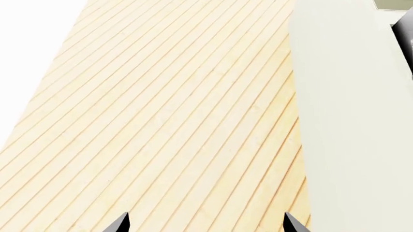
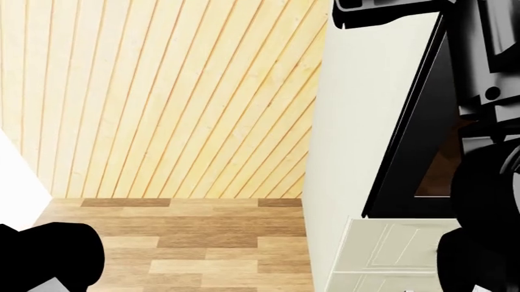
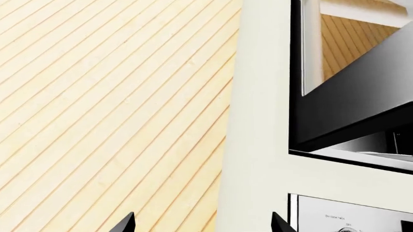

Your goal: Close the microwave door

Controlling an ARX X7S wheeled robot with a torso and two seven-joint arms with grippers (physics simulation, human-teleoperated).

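Observation:
The microwave [image 3: 303,72] is built into a tall white cabinet [image 3: 258,121]. Its black door [image 3: 361,106] stands swung out from the opening, and the lit cavity shows behind it. In the head view the door [image 2: 410,121] is a dark slanted panel beside the white cabinet side [image 2: 357,121]. My right gripper [image 3: 203,223] is open and holds nothing; it faces the cabinet's edge, short of the door. Away from the microwave, my left gripper [image 1: 206,224] is open and empty, facing the plank wall with the cabinet side [image 1: 348,125] next to it.
A pale wood-plank wall [image 2: 162,97] fills the space left of the cabinet, above a brown wood floor [image 2: 187,237]. A white panelled door [image 2: 390,249] sits below the microwave. A silver control panel [image 3: 348,215] lies under the opening. My dark right arm [image 2: 488,194] crowds the door.

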